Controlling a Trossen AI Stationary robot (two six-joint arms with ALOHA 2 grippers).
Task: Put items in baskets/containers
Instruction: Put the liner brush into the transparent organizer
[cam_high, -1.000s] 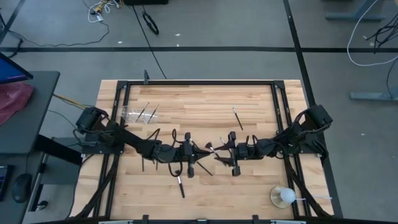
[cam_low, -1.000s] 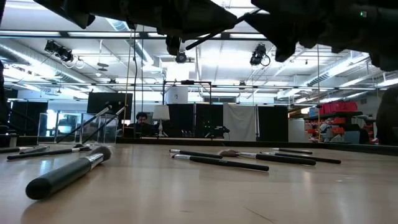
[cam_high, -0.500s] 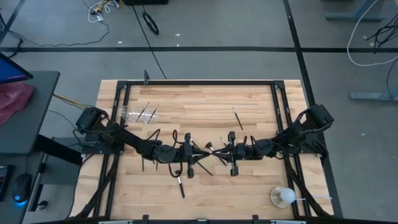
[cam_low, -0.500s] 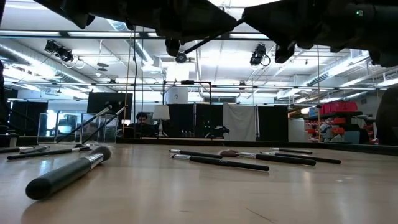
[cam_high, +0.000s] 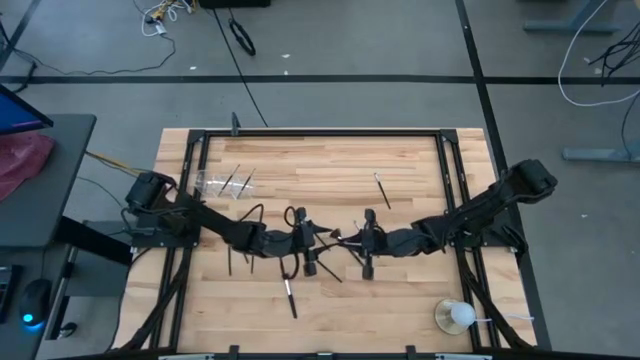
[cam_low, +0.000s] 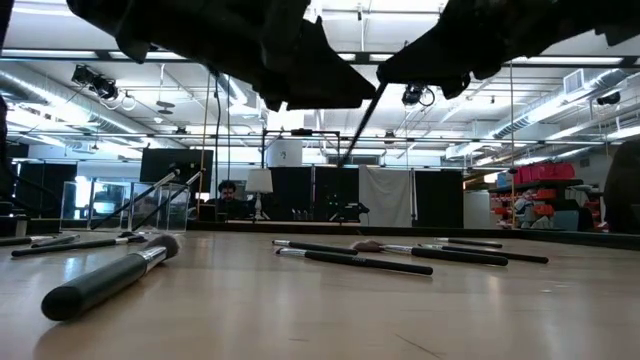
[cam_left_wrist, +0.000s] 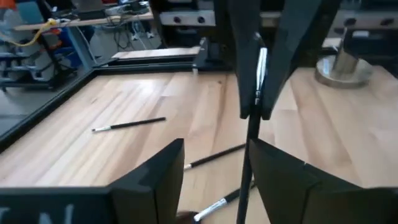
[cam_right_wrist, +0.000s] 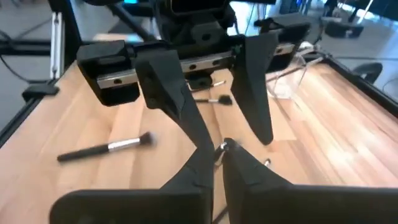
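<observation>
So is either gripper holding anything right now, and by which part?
The right gripper pinches a makeup brush at its silver ferrule. The handle hangs between the open fingers of the left gripper, which holds nothing.

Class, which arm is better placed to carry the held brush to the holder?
Left: the holder sits on its side, and the left gripper is open around the brush the right gripper pinches.

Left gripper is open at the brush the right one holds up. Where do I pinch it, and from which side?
Pinch the brush on its bare dark handle, below the right gripper, closing level from the sides. It hangs near upright with the silver ferrule clamped above, and the handle sits between the left gripper's open fingers.
</observation>
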